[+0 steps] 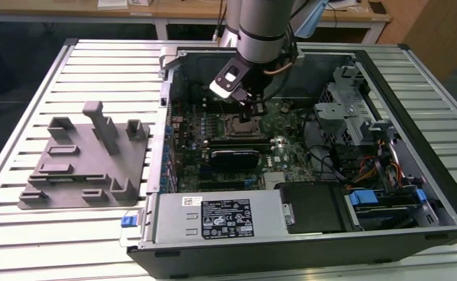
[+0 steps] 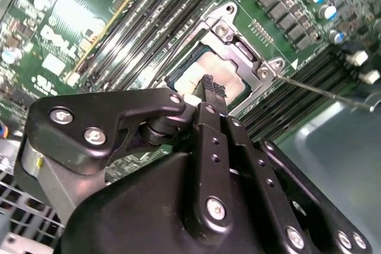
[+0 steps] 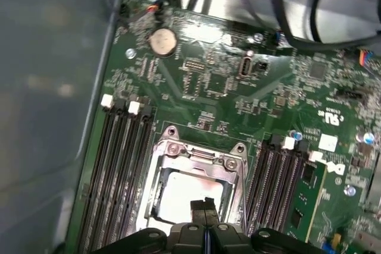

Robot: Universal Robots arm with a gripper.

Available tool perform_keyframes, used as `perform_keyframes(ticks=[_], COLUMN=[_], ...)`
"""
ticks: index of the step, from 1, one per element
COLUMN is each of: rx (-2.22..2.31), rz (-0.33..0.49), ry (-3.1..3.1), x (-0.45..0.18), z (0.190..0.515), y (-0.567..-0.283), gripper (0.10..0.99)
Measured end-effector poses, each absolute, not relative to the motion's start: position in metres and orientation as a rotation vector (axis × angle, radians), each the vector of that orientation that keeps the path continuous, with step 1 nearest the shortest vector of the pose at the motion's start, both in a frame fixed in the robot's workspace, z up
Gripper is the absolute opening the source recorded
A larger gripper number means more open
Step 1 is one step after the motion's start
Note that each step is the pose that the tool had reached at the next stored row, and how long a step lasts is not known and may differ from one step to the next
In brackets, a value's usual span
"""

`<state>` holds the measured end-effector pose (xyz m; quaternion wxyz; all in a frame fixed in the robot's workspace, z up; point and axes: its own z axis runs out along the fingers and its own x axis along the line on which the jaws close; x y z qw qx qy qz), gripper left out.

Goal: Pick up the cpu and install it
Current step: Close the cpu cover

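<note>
The cpu [image 3: 177, 197] lies flat inside the open motherboard socket [image 3: 196, 154], its shiny silver top facing up. In the second wrist view the cpu [image 2: 229, 82] sits within the metal socket frame [image 2: 241, 49]. My gripper [image 3: 204, 203] hangs just over the chip's edge with its two thin black fingers pressed together and nothing between them. In the second wrist view the gripper [image 2: 208, 81] tips are at or just above the chip; I cannot tell whether they touch it. In the exterior view the gripper [image 1: 248, 119] reaches down into the open computer case over the socket [image 1: 239, 124].
Memory slots [image 3: 122, 165] flank the socket on both sides. The case holds a power supply [image 1: 212, 216] at the front, drive cages [image 1: 354, 111] and cables on the exterior view's right. A grey plastic fixture block [image 1: 88, 161] stands on the slatted table at the exterior view's left.
</note>
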<state>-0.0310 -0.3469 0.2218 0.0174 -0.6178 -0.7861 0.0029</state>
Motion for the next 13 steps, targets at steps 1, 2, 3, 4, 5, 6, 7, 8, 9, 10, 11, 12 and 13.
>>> perform_keyframes(ticks=[1, 2, 3, 4, 5, 6, 7, 8, 9, 10, 11, 12, 13], rx=[-1.898, -1.876, -1.854, -1.831, -1.808, -1.785, -1.762, -1.737, -1.714, -1.691, -1.667, -1.644, -1.620], rz=[0.010, 0.010, 0.011, 0.011, 0.012, 0.012, 0.013, 0.013, 0.014, 0.014, 0.015, 0.015, 0.016], ry=[-2.460, -2.476, -2.493, -2.510, -2.527, -2.543, -2.559, -2.576, -2.592, -2.607, -2.622, -2.637, -2.652], x=[-0.0310, -0.0310, -0.0310, -0.0310, -0.0310, -0.0310, -0.0310, -0.0310, -0.0310, -0.0310, -0.0310, -0.0310, -0.0310], z=[0.2218, 0.2218, 0.2218, 0.2218, 0.2218, 0.2218, 0.2218, 0.2218, 0.2218, 0.2218, 0.2218, 0.2218, 0.2218], y=[-0.3469, -0.3469, -0.3469, -0.3469, -0.3469, -0.3469, -0.3469, -0.3469, -0.3469, -0.3469, -0.3469, -0.3469, -0.3469], gripper=[0.106, 0.106, 0.106, 0.106, 0.106, 0.106, 0.106, 0.106, 0.106, 0.106, 0.106, 0.106, 0.106])
